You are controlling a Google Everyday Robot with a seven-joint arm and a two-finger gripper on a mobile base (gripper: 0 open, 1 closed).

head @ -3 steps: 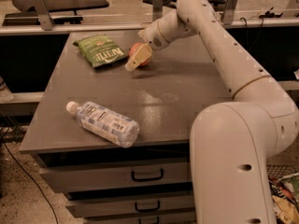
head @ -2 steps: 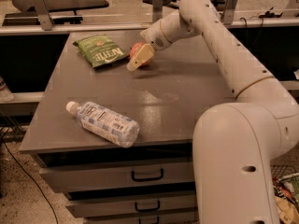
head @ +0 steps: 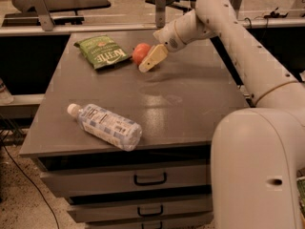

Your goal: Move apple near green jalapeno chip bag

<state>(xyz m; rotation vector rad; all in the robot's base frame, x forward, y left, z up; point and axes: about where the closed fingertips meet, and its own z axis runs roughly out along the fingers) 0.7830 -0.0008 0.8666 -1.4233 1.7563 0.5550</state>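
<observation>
apple (head: pixel 139 52) sits upper centre of frame on the worktop (head: pixel 190 109), just right of the green jalapeno chip bag (head: pixel 102 51). tool (head: pixel 151 60) is against the apple's right side; it's open. 1 water bottle (head: pixel 107 126) lower left.

Grey cabinet table (head: pixel 190 104) with drawers (head: pixel 109 181), speckled floor (head: pixel 19 209), metal rails (head: pixel 105 29) behind

The apple (head: pixel 138 52), just left of the gripper (head: pixel 151 59), is partly hidden behind it. Far below the gripper, the lowest drawer (head: pixel 143 222) is cut off by the bottom edge.
</observation>
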